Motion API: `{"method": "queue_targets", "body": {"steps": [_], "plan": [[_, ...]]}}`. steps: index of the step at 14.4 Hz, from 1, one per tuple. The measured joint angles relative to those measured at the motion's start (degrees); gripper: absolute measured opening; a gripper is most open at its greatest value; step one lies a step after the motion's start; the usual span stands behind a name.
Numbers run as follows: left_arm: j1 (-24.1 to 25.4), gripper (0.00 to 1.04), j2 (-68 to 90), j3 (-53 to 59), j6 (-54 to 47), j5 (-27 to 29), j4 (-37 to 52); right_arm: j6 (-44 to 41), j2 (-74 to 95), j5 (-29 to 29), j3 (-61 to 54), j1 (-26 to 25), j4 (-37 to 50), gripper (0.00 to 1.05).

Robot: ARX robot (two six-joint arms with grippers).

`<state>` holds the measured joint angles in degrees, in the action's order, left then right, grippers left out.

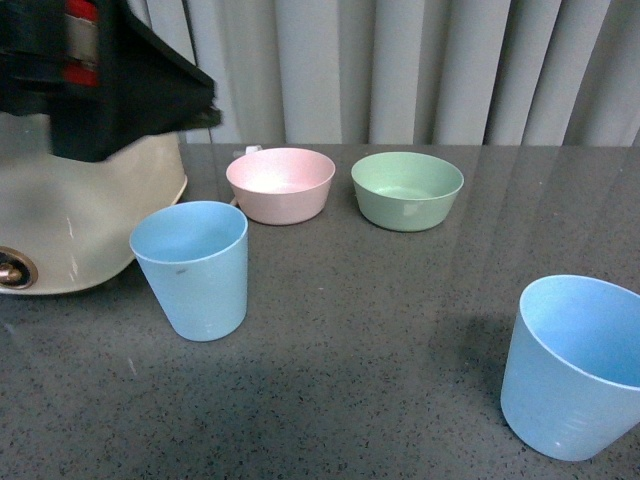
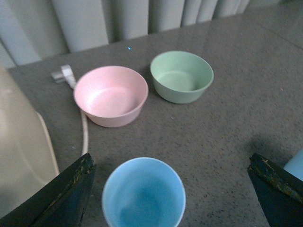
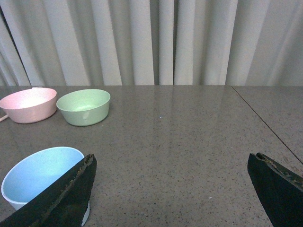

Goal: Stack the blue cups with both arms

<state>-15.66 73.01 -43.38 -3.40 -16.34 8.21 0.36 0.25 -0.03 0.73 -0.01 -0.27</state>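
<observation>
**Hanging wide open over two separate blue cups**

The left gripper [image 2: 170,163] is spread wide. One blue cup [image 2: 143,196] stands upright between its two black fingers [image 2: 61,198], clear of both, with bare table showing on either side. The right gripper [image 3: 170,161] is spread just as wide, with nothing but tabletop between its fingers [image 3: 279,189]. The second blue cup [image 3: 38,175] stands at the outer side of one of those fingers and is partly hidden behind it, so I cannot tell whether they touch.

Both cups are light blue, tapered and handleless, mouths up and empty. In the front view, the one under the left gripper carries a small dark speck [image 1: 181,270] on its wall. The two cups stand well apart from each other.

The left arm [image 1: 90,70] shows as a black bulk hanging above and on the near side of its cup, over a rounded cream appliance [image 1: 80,220].

Beyond the left gripper sit a pink bowl [image 2: 111,94] and a green bowl [image 2: 181,75], side by side and not touching. A white cable [image 2: 84,132] runs from beside the pink bowl towards the finger next to the appliance. Everything rests on a grey speckled table [image 1: 380,330] with a pale curtain [image 1: 400,70] behind it.
</observation>
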Motion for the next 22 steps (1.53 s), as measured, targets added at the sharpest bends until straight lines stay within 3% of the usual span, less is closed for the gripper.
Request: {"method": "queue_targets", "body": {"steps": [4, 7, 16, 20, 21, 22], "plan": [[-5.8, 0.98, 4.7, -6.2, -3.2, 0.7, -8.3, 0.0, 0.0, 0.0, 0.0, 0.0, 0.0, 0.98], [-6.2, 0.98, 8.4, -6.7, -5.1, 1.5, -12.6, 0.0, 0.0, 0.0, 0.0, 0.0, 0.0, 0.98], [-7.6, 0.98, 12.6, -7.5, -8.9, 5.0, -13.3, 0.0, 0.0, 0.0, 0.0, 0.0, 0.0, 0.98], [-9.1, 0.98, 15.3, -7.3, -14.3, 9.0, -13.8, 0.0, 0.0, 0.0, 0.0, 0.0, 0.0, 0.98], [-9.3, 0.77, 15.7, -7.3, -15.0, 9.4, -13.8, 0.0, 0.0, 0.0, 0.0, 0.0, 0.0, 0.98], [-9.3, 0.73, 15.7, -7.3, -15.0, 9.4, -13.8, 0.0, 0.0, 0.0, 0.0, 0.0, 0.0, 0.98]]}}
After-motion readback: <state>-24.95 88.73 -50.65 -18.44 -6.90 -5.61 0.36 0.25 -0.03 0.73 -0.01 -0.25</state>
